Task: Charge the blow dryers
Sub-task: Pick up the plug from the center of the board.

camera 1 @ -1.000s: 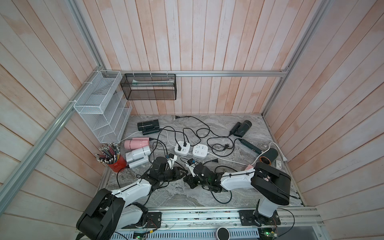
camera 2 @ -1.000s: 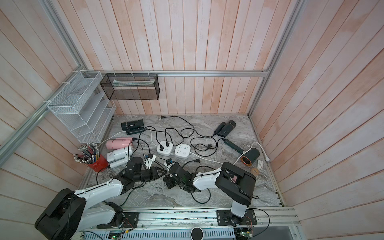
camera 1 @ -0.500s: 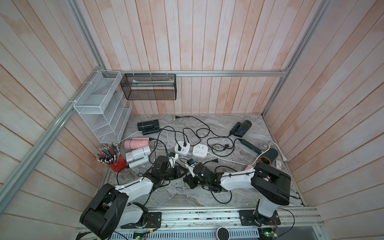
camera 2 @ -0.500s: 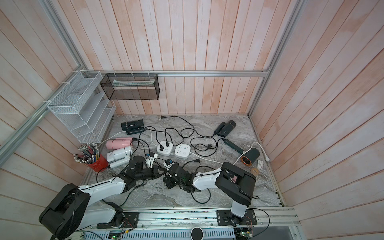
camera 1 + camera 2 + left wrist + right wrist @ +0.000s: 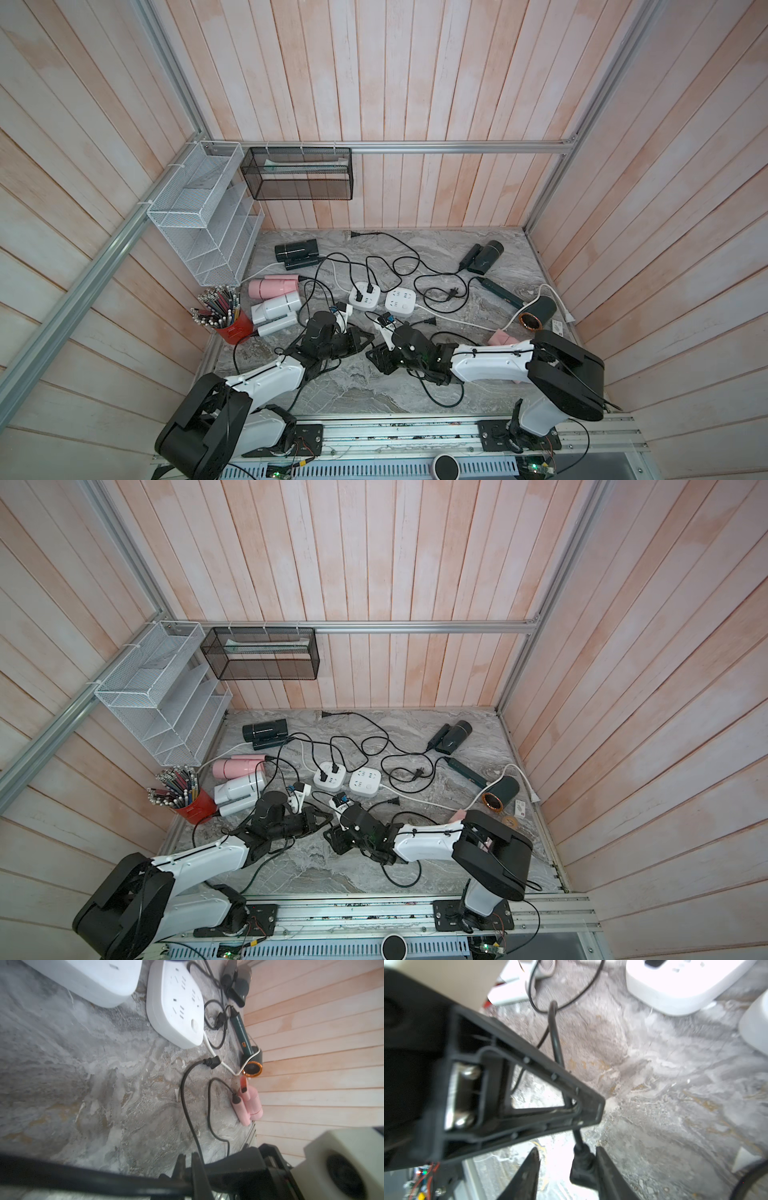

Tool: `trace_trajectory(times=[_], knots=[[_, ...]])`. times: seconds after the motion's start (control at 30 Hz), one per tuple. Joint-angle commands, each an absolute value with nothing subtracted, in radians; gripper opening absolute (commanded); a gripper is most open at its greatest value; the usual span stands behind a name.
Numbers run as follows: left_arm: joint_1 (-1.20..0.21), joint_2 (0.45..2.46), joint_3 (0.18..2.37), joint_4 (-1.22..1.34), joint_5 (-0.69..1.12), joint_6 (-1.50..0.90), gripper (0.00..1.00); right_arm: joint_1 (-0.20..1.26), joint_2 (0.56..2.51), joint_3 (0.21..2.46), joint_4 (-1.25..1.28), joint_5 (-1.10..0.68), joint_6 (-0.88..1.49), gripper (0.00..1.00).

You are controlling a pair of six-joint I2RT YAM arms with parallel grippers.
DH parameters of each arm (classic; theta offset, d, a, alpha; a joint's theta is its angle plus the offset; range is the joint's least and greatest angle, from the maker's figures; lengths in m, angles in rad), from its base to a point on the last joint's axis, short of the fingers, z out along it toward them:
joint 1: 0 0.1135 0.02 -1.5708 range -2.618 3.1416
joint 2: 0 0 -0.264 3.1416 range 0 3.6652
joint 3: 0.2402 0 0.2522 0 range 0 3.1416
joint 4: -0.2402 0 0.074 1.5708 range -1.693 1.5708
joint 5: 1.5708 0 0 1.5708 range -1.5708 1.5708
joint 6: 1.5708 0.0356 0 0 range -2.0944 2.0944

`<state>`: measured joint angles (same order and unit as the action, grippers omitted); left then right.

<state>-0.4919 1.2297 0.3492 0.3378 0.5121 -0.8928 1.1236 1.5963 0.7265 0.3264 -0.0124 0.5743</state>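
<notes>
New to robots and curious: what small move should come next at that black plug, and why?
Probably close the right tool on the plug: its jaws stand apart around it, while the left tool pinches the cord just behind, steadying it. The power strip nearby shows free sockets.

Marble tabletop [image 5: 353, 395]: blow dryers [image 5: 272, 287], power strips [image 5: 365, 295], cords [image 5: 182, 1093].

The left arm [image 5: 266, 376] and right arm [image 5: 490, 365] are stretched low and inward, grippers nearly tip to tip. The left gripper [image 5: 599, 1109] is clamped on a cord [image 5: 555, 1039] — the right gripper [image 5: 566, 1151] is held parted.
</notes>
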Motion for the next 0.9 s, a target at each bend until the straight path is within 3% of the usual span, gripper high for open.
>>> trace_trajectory(times=[0.0,0.53,0.87], knots=[[-0.494,1.203,0.329,0.412,0.463,-0.99,0.06,1.129,1.557,0.701,0.292,0.016,0.579,0.48],[-0.494,1.133,0.313,0.387,0.46,-1.039,0.06,1.126,1.614,0.719,0.283,0.058,0.614,0.46],[-0.495,1.158,0.319,0.385,0.476,-1.035,0.06,1.126,1.605,0.719,0.277,0.072,0.601,0.26]])
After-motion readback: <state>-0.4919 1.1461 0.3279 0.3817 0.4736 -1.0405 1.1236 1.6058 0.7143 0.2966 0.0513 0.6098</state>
